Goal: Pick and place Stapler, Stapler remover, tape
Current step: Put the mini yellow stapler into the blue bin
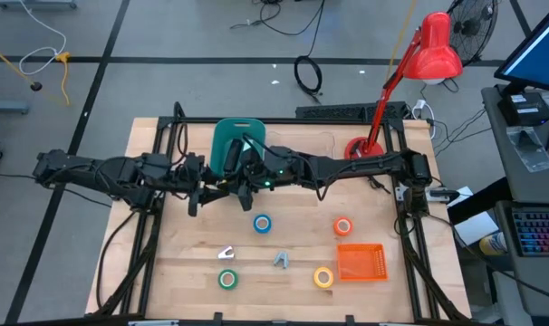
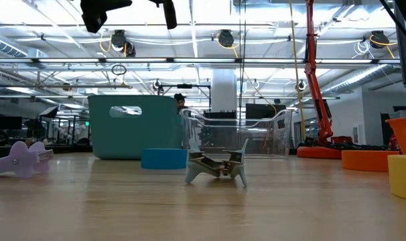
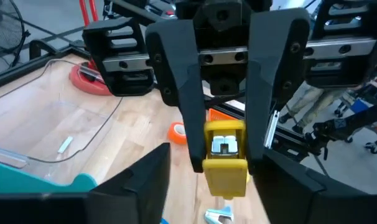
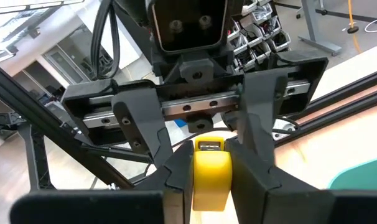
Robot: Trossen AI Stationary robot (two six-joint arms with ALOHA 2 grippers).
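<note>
Both grippers (mid-table) at yellow stapler (image 3: 224, 157)

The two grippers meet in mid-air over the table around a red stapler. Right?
Not quite: the stapler is yellow, not red, as both wrist views show. The left gripper and the right gripper do meet around it above the table.

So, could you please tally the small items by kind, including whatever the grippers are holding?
Tape rolls: 4, green, blue, yellow, orange
Staple removers: 2, lilac, grey
Stapler: 1, clamped above the table by right gripper, with left gripper closing around it
Total: 7
</note>
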